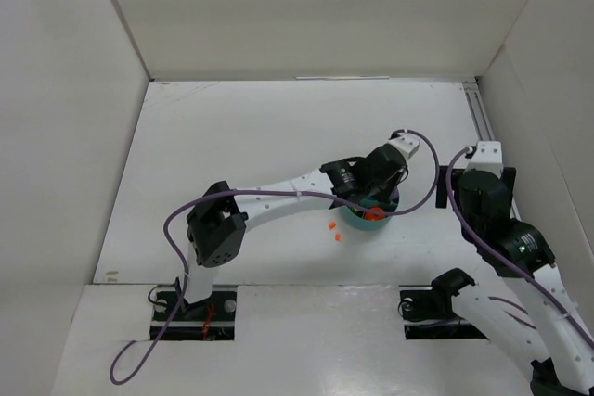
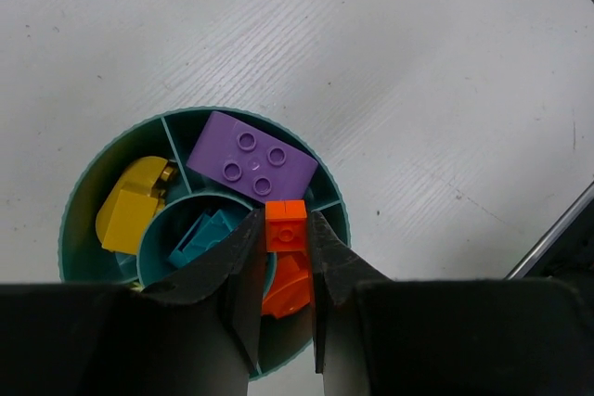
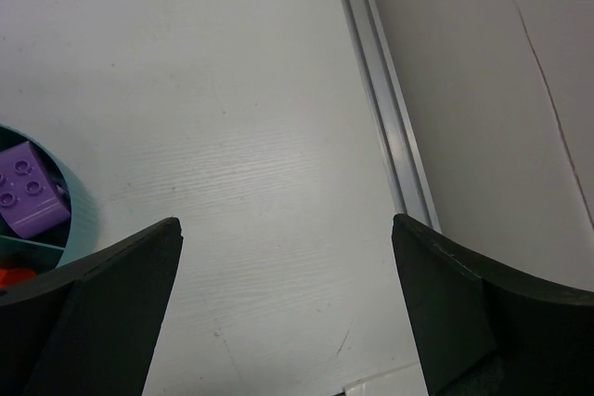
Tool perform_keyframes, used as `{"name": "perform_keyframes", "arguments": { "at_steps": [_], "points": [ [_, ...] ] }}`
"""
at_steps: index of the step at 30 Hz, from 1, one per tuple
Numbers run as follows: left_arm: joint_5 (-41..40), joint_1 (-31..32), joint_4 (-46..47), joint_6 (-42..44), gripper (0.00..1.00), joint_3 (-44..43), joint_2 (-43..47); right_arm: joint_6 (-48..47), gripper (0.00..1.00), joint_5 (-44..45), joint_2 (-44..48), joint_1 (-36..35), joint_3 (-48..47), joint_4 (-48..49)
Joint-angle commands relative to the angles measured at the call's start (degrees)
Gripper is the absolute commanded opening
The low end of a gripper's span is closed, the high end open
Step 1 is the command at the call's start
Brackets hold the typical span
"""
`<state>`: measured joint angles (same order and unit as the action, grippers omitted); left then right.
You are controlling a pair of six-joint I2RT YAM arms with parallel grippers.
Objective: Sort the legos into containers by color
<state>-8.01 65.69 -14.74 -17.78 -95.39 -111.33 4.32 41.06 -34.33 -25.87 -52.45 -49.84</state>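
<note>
My left hand (image 2: 285,222) pinches orange brick (image 2: 286,229) above another orange piece (image 2: 290,289) lying in dish (image 2: 71,220). My right hand (image 3: 286,224) wide, empty, over tabletop (image 3: 232,90). Two orange bits (image 1: 331,226), likely legos, lie beside dish.

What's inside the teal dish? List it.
Purple brick, yellow piece, teal bits in the centre cup, orange piece. The left pincer, gripping an orange brick, hides the near wedges.

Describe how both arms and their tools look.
The left arm and right arm share one build: white links joined by chunky black joint housings, each trailed by a loose purple cable. The left tool and right tool each have two matte black fingers, broad at the base and narrowing toward the tips. No markings are legible.
</note>
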Motion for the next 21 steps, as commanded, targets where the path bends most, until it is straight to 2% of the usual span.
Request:
{"name": "perform_keyframes", "arguments": {
  "at_steps": [1,11,16,19,21],
  "points": [
    [-1.1,1.1,-0.4,1.8,0.08,-0.4,1.5,2.4,0.99,2.7,2.3,0.3,-0.4,-0.1],
    [-2.2,1.7,-2.0,1.9,0.11,1.4,1.5,2.9,0.99,3.2,2.9,0.3,-0.4,-0.7],
    [-1.6,1.7,-1.4,1.9,0.17,1.9,1.6,2.9,0.99,3.2,2.9,0.3,-0.4,-1.2],
    [-1.0,1.7,-1.4,1.9,0.17,1.9,1.6,2.9,0.99,3.2,2.9,0.3,-0.4,-1.2],
    [-1.0,1.7,-1.4,1.9,0.21,1.9,1.6,2.9,0.99,3.2,2.9,0.3,-0.4,-1.2]
  ]
}}
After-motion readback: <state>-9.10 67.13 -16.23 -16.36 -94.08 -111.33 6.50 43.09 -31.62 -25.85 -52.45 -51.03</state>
